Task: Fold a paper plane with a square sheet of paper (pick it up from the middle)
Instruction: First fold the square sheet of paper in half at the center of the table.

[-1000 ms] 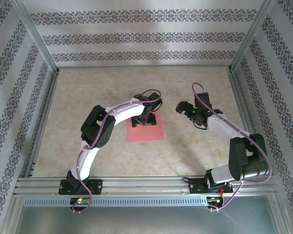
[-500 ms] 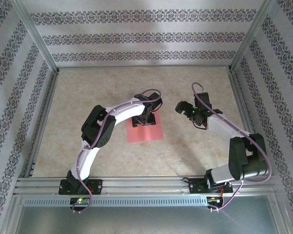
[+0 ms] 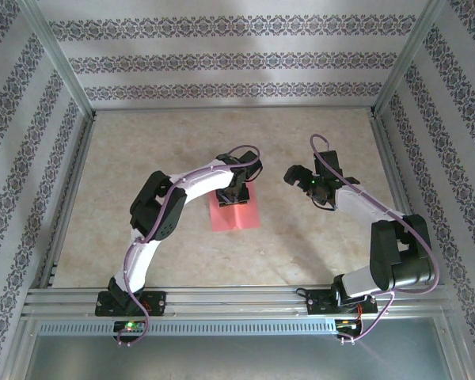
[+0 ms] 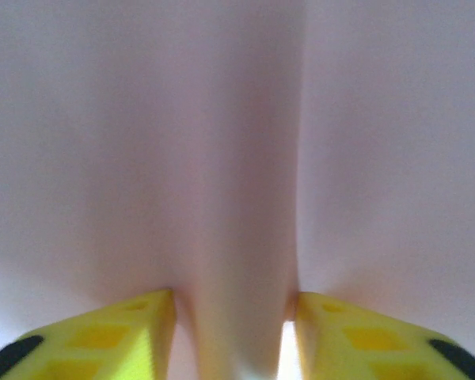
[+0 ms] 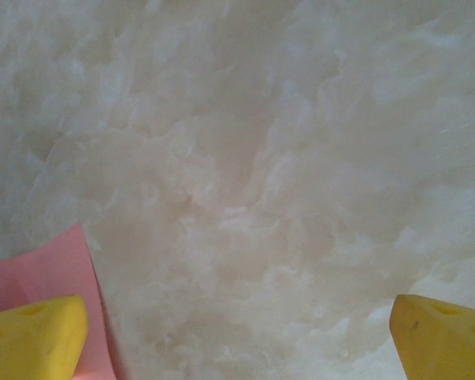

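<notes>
At the middle of the square sheet of paper (image 3: 236,212), which lies on the table (image 3: 142,158), I have the left gripper (image 3: 236,192) pressed straight down. Its jaws are drawn partway together with a raised ridge of the pink paper (image 4: 237,198) bunched between them. On the left wrist camera the ridge touches both yellow fingers (image 4: 142,324), so I judge this to be a pinch on the sheet. The task asks for a pick-up from the middle, and paper lying flat gives the fingers no edge to catch. Buckling it into a fold gives them something to hold. The rest of the sheet on either side of the ridge looks flat against the table, so I take it the sheet is gripped but not yet lifted. Just right of the sheet, the right gripper (image 3: 297,176) hangs spread wide and empty. One corner of the sheet (image 5: 47,269) shows beside its left finger. I read that as a waiting pose, close enough to take an edge once the sheet comes up.
</notes>
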Motion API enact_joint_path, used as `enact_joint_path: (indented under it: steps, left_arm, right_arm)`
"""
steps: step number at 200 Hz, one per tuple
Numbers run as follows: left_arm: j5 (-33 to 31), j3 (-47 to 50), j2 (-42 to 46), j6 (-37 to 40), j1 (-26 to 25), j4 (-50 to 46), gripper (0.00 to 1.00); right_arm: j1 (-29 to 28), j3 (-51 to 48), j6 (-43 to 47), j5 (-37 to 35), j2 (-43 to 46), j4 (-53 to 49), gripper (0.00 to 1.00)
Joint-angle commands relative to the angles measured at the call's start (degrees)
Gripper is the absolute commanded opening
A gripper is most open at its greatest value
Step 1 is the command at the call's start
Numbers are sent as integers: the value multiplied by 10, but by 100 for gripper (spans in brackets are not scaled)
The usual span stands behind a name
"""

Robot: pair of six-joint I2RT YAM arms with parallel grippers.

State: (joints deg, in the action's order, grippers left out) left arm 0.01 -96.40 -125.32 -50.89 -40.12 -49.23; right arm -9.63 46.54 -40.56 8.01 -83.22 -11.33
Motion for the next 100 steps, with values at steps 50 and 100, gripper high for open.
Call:
enact_joint_path:
  steps: [50,100]
  left_arm:
    - [309,191,186,52,61,323,30]
    - [426,347,222,-65,123,636,25]
  right_arm:
    - [18,-46,6,103,30,140,98]
    - [30,-92,-36,234,55,263,91]
